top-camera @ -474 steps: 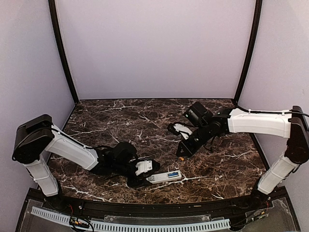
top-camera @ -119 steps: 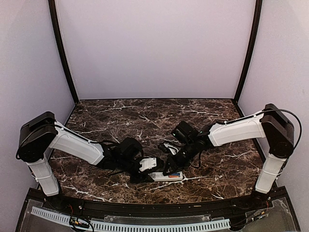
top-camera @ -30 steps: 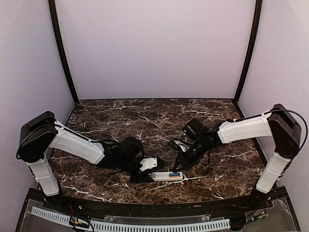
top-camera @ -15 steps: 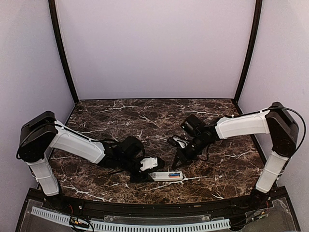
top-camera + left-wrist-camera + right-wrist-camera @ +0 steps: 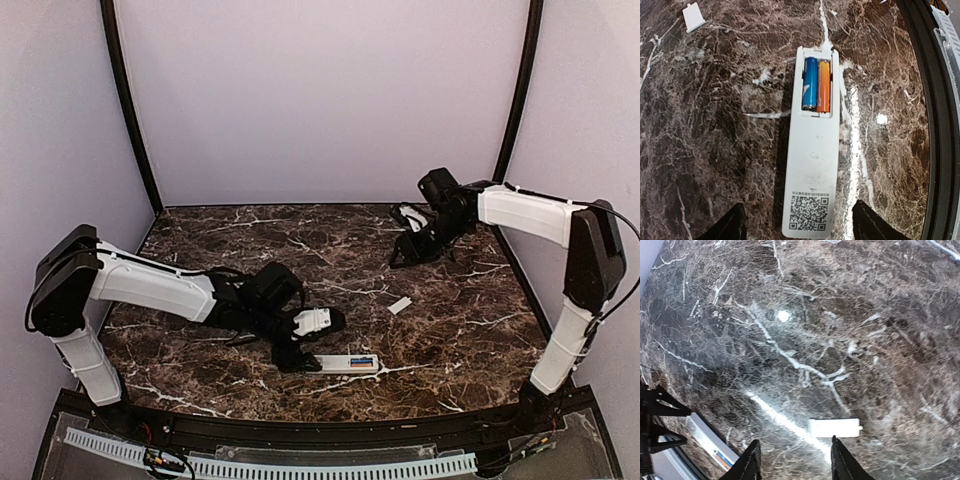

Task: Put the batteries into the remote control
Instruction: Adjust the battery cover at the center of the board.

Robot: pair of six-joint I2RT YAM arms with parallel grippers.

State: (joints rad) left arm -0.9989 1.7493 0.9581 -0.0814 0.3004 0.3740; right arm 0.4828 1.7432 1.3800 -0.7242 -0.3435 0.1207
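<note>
The white remote control [image 5: 345, 364] lies back up near the table's front edge. Its compartment is open, with the blue battery [image 5: 810, 83] and the orange battery [image 5: 823, 86] lying side by side inside it. Its code sticker [image 5: 809, 212] is at the end nearest my left gripper [image 5: 298, 360]. In the left wrist view that gripper [image 5: 800, 231] is open, with its fingertips either side of that end and apart from it. My right gripper [image 5: 399, 257] is open and empty, raised at the back right. It shows in the right wrist view [image 5: 795, 466] above the table.
A small flat pale-grey cover [image 5: 400, 305] lies loose on the dark marble table [image 5: 470, 330], right of centre; it also shows in the right wrist view [image 5: 835, 427] and the left wrist view [image 5: 693, 16]. The black table rim [image 5: 935, 100] runs close beside the remote.
My right arm has swung from near the remote to the back right, leaving the cover in plain view. My left gripper has shifted slightly back from the remote.
</note>
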